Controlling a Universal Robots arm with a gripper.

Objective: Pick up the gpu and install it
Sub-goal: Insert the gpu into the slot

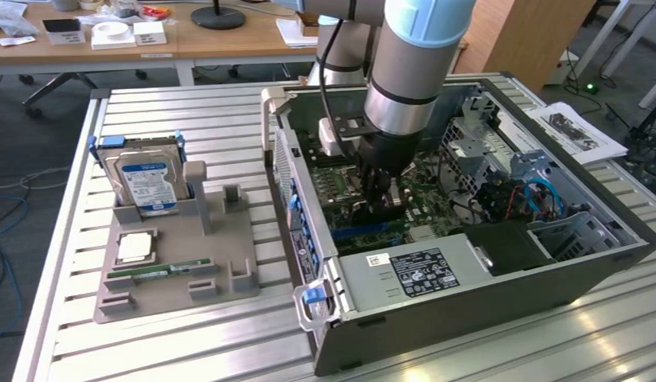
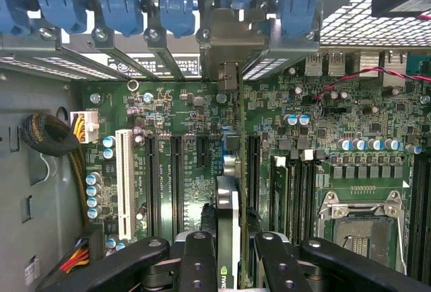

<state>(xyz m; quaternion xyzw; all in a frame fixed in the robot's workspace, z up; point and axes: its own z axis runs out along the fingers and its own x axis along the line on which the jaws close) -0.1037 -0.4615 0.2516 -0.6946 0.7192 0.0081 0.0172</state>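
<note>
- Nearest the wrist camera, we see the pincer (image 2: 227,260) clamped on the gpu (image 2: 227,204). One dark finger (image 2: 196,258) presses each face of the card, which stands edge-on between them.
- We judge the pick-up done: the card is off the counter (image 1: 201,111) and inside the computer case (image 1: 583,263), held upright over the motherboard (image 2: 182,103).
- Just beyond the fingers, the card's long edge runs in line with the expansion slots (image 2: 176,171). We cannot tell whether its connector is touching a slot or hanging above it.
- Further on, the grey bracket (image 2: 229,36) sits at the case's rear wall, among the blue latches (image 2: 121,9) and the slot covers.
- In the exterior view the pincer (image 1: 379,195) is low in the case, close to the board.
- To that view's left, the grey holder (image 1: 169,290) carries the hard drive (image 1: 147,183), the RAM stick (image 1: 158,271) and a processor (image 1: 134,247).
- We judge the install unfinished: the card is gripped, and nothing shows it fully seated.
</note>
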